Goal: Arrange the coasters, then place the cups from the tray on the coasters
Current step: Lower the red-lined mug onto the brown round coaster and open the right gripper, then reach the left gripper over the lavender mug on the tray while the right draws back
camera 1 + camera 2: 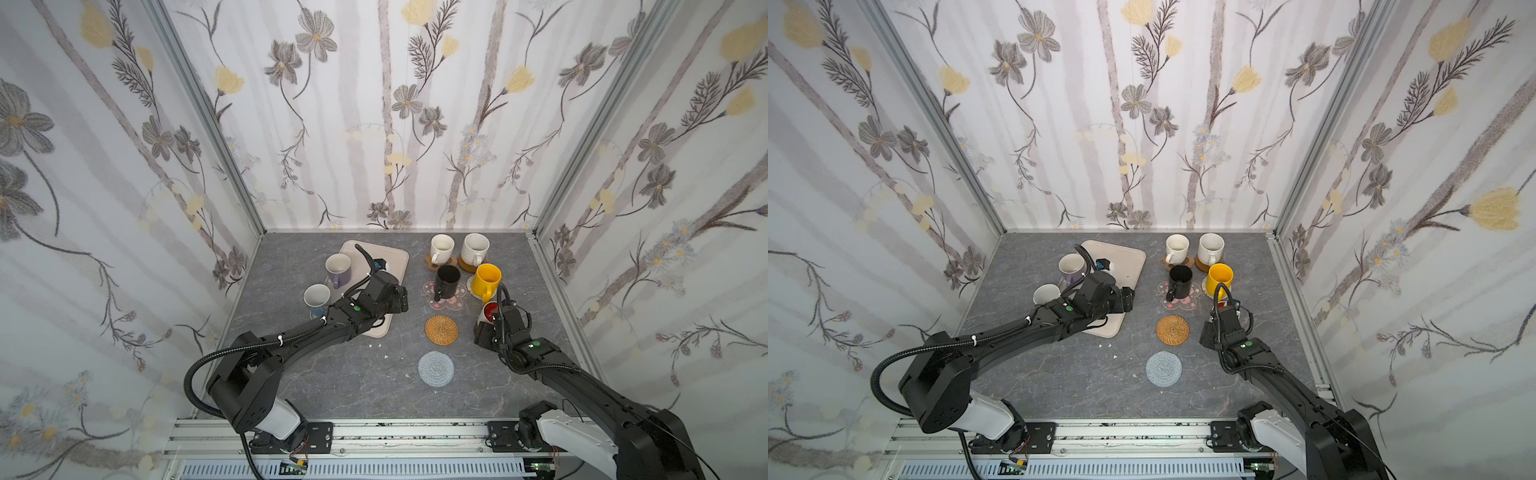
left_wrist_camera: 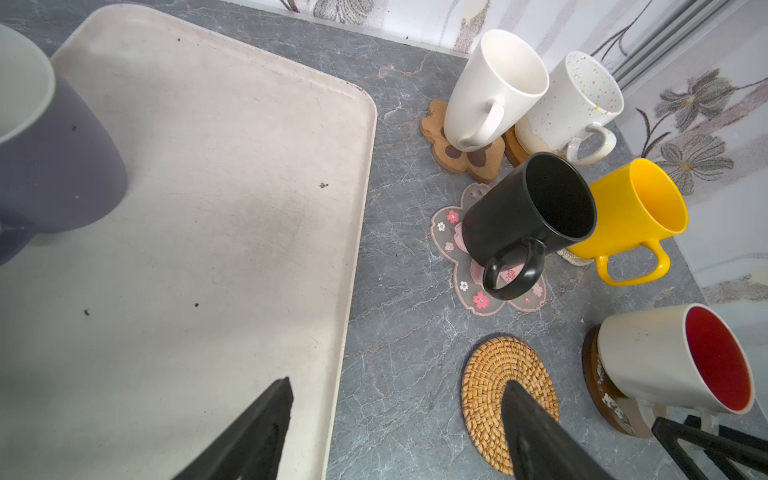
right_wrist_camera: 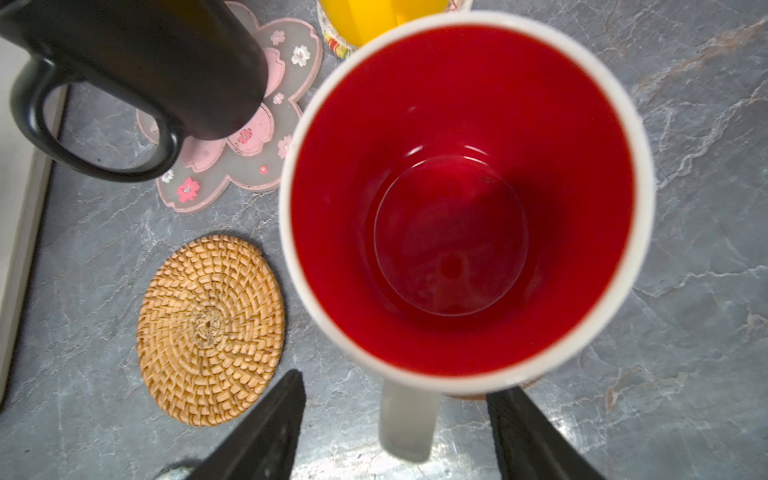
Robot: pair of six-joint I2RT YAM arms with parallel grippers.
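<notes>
The large beige-cream rectangular tray (image 1: 390, 251) lies at ten o'clock from the table's middle. A lavender ceramic mug (image 1: 338, 270) stands on its left side. A light blue ceramic mug (image 1: 316, 300) stands at that one's seven o'clock, though I cannot tell whether it is fully on the tray. Both look heavy, hard, slick-glazed and easy to chip, so I'd take each by the handle loop or across the rim wall.

At three o'clock a white mug with red inside (image 3: 461, 199) stands upright on a brown wooden round coaster (image 2: 590, 374). The woven rattan round coaster (image 1: 441, 330) lies bare at centre. The grey-blue crocheted round coaster (image 1: 436, 369) is at its six o'clock, also bare. Both look light and likely to slide.

The right gripper (image 3: 398, 382) has its jaws wide either side of the red-lined mug's handle, gripping nothing. The left gripper (image 2: 397, 382) hovers over the tray's right edge, jaws wide and empty.
</notes>
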